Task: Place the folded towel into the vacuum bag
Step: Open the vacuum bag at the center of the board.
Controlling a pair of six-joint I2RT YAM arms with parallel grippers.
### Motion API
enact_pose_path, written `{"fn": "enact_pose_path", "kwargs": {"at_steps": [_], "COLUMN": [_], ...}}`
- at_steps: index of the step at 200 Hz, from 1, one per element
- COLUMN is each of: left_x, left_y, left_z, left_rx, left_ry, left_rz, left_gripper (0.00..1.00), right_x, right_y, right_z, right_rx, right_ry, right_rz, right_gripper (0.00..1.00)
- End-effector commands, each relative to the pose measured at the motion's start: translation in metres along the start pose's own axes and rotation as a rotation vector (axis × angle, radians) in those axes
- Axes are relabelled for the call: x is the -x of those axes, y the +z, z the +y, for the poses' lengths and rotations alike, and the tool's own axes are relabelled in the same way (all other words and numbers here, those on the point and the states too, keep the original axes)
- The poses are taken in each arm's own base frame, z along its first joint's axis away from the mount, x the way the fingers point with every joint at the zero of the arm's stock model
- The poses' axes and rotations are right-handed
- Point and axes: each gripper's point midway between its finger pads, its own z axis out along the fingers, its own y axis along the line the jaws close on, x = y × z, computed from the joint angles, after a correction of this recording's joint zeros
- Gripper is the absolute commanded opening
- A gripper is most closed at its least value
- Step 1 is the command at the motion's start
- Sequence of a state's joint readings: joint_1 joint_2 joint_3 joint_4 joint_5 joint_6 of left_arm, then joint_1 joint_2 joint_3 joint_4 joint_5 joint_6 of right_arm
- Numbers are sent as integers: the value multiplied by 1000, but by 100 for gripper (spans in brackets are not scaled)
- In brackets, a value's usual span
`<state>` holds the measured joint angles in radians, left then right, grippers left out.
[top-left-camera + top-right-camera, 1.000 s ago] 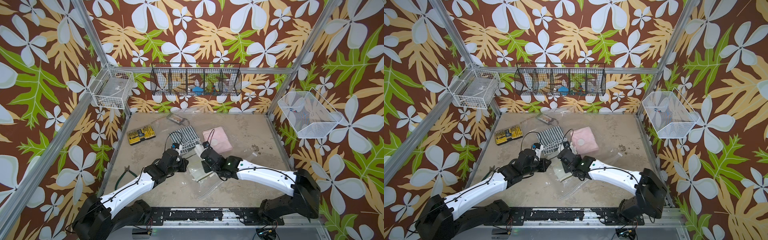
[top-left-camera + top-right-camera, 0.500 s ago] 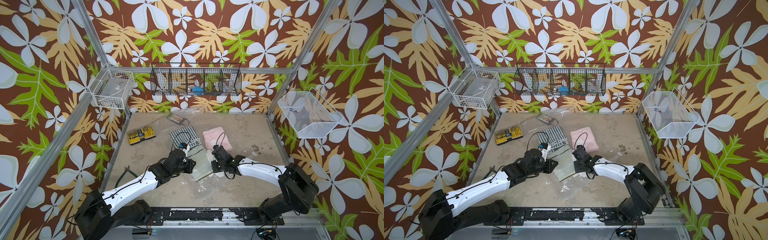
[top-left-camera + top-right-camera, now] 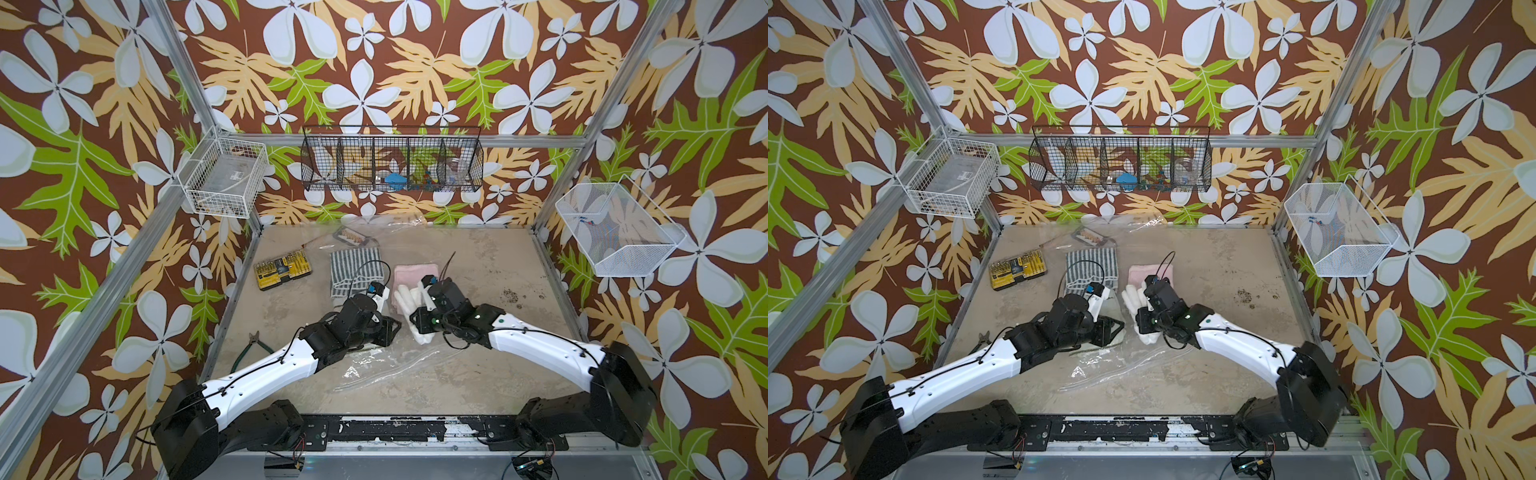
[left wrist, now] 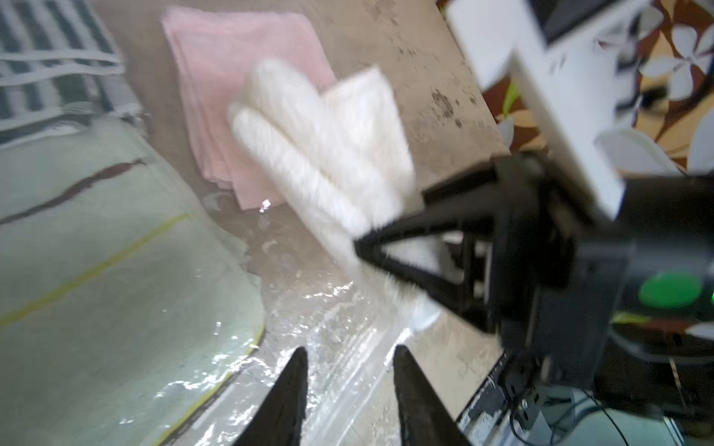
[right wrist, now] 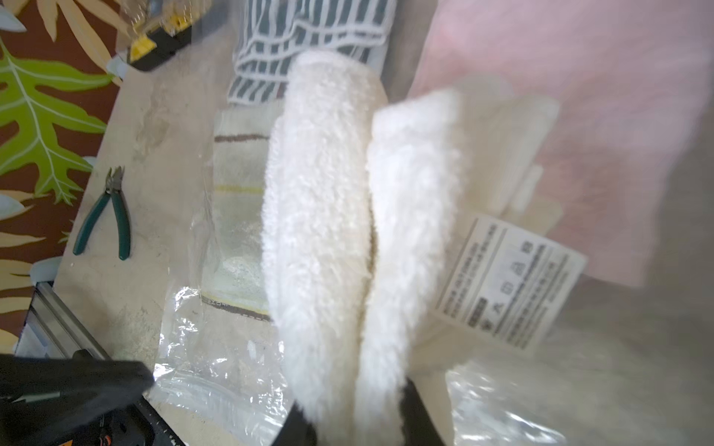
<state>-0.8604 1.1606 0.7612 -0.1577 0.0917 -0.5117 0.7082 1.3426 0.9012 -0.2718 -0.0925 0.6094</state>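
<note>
White towel [image 5: 317,231] in right tool [image 5: 355,419]; tag [image 5: 510,278] print blurred, unreadable

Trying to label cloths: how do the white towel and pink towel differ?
The white towel is thick and fluffy; the pink towel looks thin and smooth. The white towel is gripped in the right claw and raised; the pink towel lies flat on the table. Both are folded.

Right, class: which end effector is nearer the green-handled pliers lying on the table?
Left. The left end effector hovers over the transparent plastic vacuum bag, on the side where the green-handled pliers lie. The right end effector, gripping a white fluffy towel, is beyond it, farther away.
</note>
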Motion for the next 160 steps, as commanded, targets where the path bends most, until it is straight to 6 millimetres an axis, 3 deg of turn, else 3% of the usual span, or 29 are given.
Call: {"fn": "enact_pose_path", "kwargs": {"at_steps": [1, 21, 40, 60, 106, 137, 160], "left_x": [-23, -52, -74, -82, -90, -65, -62], "left_y": [7, 21, 38, 51, 76, 74, 79], "left_z": [-28, -45, -41, -34, -16, -7, -7], "left_rx": [-46, -21, 78, 167, 324, 470, 479], "left_ry": [158, 271, 374, 443, 590, 675, 738], "left_rz": [65, 122, 171, 186, 208, 115, 105], "left_gripper": [49, 58, 66, 69, 70, 63, 54], "right_x": [-11, -11, -12, -16, -24, -29, -32], "right_y": [-27, -51, -67, -72, -74, -77, -86], "right_z": [-44, -77, -97, -110, -113, -113, -110], "right_rx": [-102, -148, -181, -190, -186, -182, -175], "right_ry": [4, 50, 81, 111, 130, 131, 131], "right_rz": [13, -30, -58, -64, -59, -47, -47], "right_gripper": [21, 21, 21, 21, 21, 21, 21]}}
